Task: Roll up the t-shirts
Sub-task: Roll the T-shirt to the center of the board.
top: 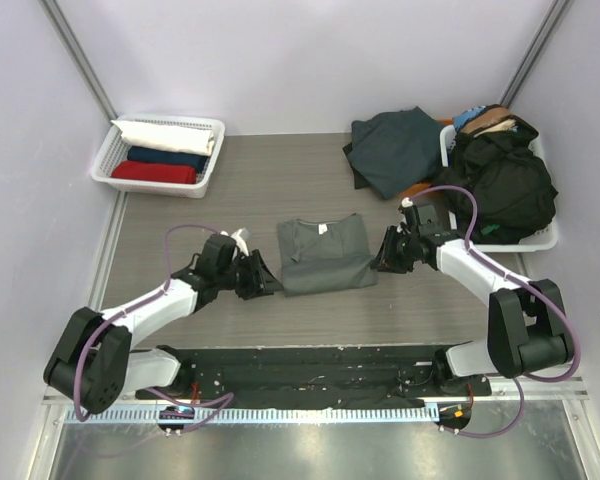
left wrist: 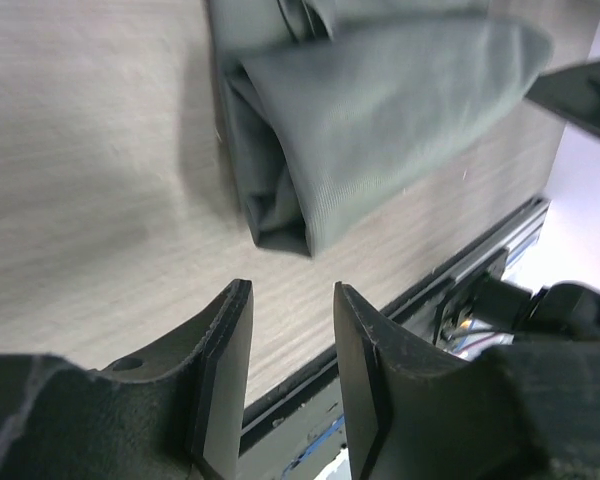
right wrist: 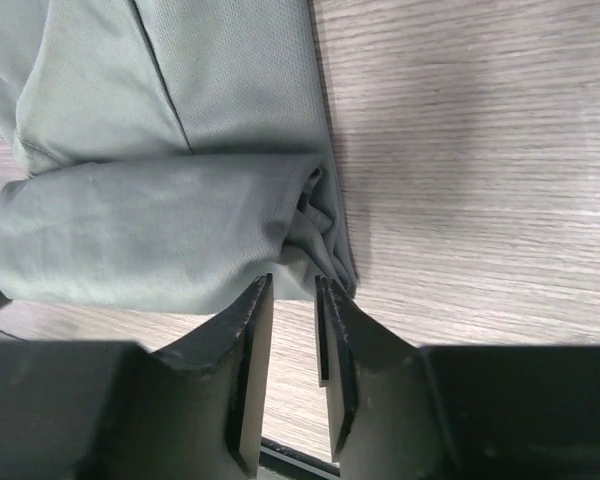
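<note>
Left hand (top: 268,279) at 9 o'clock, right hand (top: 381,258) at 3, flank the grey-green t-shirt (top: 325,257), jaws parted, seemingly empty.

A robotics lab cell: pale walls (top: 310,60) enclose a wood-grain table (top: 280,180) with a black mounting rail (top: 310,364).

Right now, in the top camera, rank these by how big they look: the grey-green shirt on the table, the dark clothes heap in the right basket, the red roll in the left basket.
1. dark heap, largest, by a clear margin.
2. grey-green shirt, clearly smaller than the heap.
3. red roll, clearly smallest.
</note>
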Robot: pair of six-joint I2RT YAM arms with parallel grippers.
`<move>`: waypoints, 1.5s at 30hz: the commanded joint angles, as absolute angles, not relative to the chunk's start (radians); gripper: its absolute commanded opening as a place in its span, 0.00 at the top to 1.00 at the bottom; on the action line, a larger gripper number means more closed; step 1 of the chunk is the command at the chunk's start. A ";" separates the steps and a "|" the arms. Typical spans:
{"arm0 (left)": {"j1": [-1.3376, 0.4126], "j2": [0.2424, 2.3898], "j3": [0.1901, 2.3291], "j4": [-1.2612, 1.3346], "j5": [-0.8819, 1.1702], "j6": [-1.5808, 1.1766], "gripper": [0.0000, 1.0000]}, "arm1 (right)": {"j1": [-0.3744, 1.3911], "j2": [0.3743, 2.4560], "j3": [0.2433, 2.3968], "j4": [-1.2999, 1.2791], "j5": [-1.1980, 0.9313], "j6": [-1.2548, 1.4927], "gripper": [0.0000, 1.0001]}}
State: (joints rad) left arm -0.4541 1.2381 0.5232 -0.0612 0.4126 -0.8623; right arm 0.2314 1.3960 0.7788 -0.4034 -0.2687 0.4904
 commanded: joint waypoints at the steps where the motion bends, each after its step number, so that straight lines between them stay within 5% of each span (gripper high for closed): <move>1: -0.514 1.207 0.496 0.074 0.342 -0.914 0.58 | 0.229 1.355 0.764 -0.377 -0.242 0.457 0.71; 14: -0.549 1.295 0.548 0.075 0.287 -0.897 0.60 | 0.230 1.377 0.716 -0.287 -0.281 0.454 0.61; 25: -0.569 1.358 0.565 0.117 0.293 -0.910 0.79 | 0.238 1.437 0.712 -0.236 -0.302 0.453 0.64; 28: -0.571 1.364 0.568 0.123 0.296 -0.910 0.85 | 0.239 1.448 0.709 -0.227 -0.307 0.451 0.74; 31: -0.571 1.368 0.572 0.126 0.299 -0.907 0.98 | 0.239 1.448 0.709 -0.230 -0.314 0.456 0.99; 45: -0.571 1.279 0.575 -0.026 0.310 -0.896 1.00 | 0.247 1.230 0.611 -0.333 -0.367 0.517 0.99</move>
State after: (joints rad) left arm -0.5674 1.3178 0.5480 0.0223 0.3061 -0.9092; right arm 0.2352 1.2938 0.6258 -0.3103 -0.3275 0.4839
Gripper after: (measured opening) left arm 0.012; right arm 0.029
